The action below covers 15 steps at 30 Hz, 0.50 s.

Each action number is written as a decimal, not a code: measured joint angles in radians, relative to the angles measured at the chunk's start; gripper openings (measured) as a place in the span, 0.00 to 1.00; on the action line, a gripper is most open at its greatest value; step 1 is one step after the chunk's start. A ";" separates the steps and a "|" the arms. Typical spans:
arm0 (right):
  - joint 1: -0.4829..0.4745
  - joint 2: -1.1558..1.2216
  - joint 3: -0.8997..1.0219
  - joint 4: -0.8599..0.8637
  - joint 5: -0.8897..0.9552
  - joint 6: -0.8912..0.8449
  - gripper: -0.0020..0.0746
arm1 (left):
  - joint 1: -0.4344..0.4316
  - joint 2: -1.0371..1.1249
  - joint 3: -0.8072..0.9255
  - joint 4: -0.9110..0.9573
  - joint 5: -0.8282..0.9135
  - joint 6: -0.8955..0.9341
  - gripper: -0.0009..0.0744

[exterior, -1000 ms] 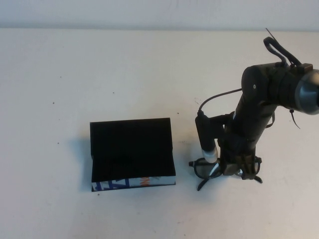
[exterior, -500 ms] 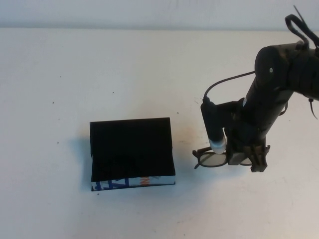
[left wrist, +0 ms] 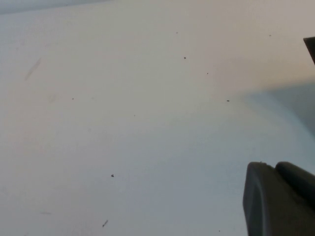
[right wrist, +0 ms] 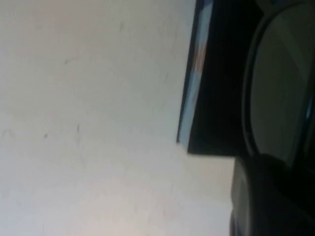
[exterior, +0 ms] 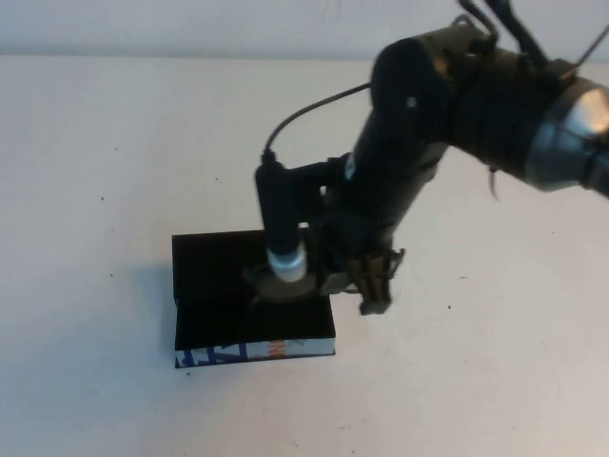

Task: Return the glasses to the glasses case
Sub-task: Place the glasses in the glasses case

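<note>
White tabletop (exterior: 114,133) fills our view, with a pale wall strip along its far edge. We take the glasses case (exterior: 214,286) as our landmark: it sits open on the table, black lining facing up, its near side wall showing white with blue and orange print. We see our right arm reaching in from the far right of the case, its right gripper (exterior: 366,281) hanging just above the case's right edge, fingers clamped on the glasses (exterior: 285,286). The glasses hang over the right part of the case's black interior, partly masked by the white-tipped black cylinder mounted on the arm, so we cannot tell whether they touch the lining. From our right wrist camera, one lens of the glasses (right wrist: 280,83) looms close, the printed side wall of the case (right wrist: 194,73) lies beyond it, and bare table spreads past that. Our left gripper (left wrist: 280,199) shows only as a dark corner in the left wrist camera, over bare table away from the case; we cannot tell how its fingers stand.
</note>
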 joint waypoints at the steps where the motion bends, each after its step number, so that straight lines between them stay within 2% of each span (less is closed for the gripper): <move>1: 0.019 0.033 -0.041 0.000 0.001 0.016 0.12 | 0.000 0.000 0.000 0.000 0.000 0.000 0.01; 7: 0.084 0.225 -0.220 0.001 0.002 0.188 0.12 | 0.000 0.000 0.000 0.000 0.000 0.000 0.01; 15: 0.103 0.307 -0.243 0.001 0.004 0.201 0.12 | 0.000 0.000 0.000 0.000 0.000 0.000 0.01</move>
